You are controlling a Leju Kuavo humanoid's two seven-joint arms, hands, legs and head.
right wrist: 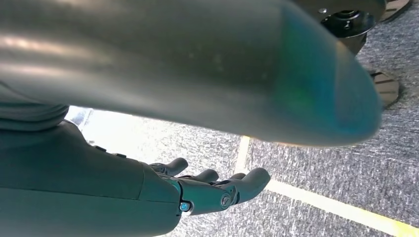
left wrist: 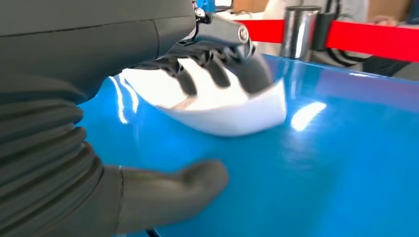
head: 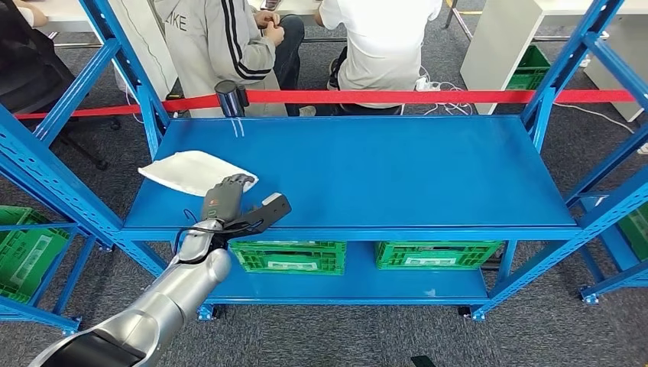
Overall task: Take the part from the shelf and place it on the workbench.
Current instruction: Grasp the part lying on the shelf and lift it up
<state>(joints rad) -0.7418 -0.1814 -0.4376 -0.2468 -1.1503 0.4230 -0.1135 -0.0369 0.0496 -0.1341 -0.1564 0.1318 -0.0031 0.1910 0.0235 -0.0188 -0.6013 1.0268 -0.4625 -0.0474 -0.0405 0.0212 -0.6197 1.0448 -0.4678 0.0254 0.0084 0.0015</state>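
The left hand rests its dark fingers on the flat white plastic part, thumb apart on the blue metal shelf. The right hand hangs with fingers loosely apart, holding nothing. No label on the part is readable.

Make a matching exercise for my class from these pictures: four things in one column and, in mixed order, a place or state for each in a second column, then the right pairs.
Things
1. white part
2. green crates
3. red barrier tape
4. right hand

Places or states
A. stretched behind the blue shelf
B. on the lower level
C. hanging over grey floor, holding nothing
D. on the top level, under the left hand's fingers

Pairs: 1-D, 2-B, 3-A, 4-C
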